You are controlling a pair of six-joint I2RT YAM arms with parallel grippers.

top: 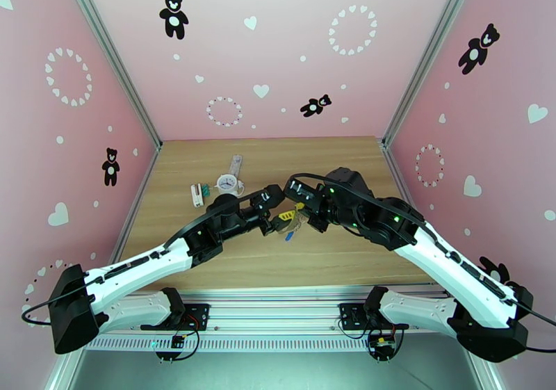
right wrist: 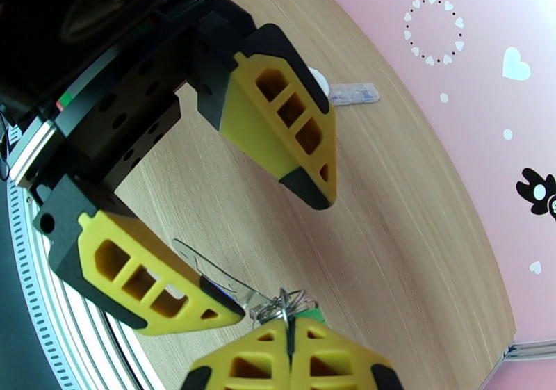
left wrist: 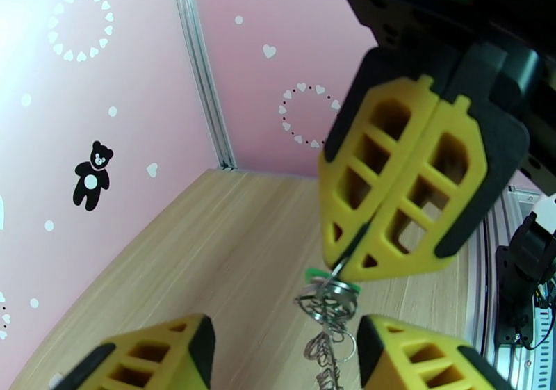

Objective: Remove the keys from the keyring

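Above the middle of the light wooden table [top: 333, 259], the left gripper [top: 272, 212], at nine o'clock, holds its yellow-padded jaws wide (the links hang between them). The right gripper [top: 302, 212], at three o'clock, is clamped on the thin silvery-ringed keyring [left wrist: 326, 304]. The tiny green plastic-headed key [left wrist: 314, 272] sits at the pinch, and the blue plastic-headed key [top: 287, 235] dangles at six.

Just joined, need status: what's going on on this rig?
The right gripper is shut on the keyring and holds it off the table. The green key sits at the pinch and the blue key hangs below. The left gripper has its fingers open either side of the hanging rings, not closed on anything.
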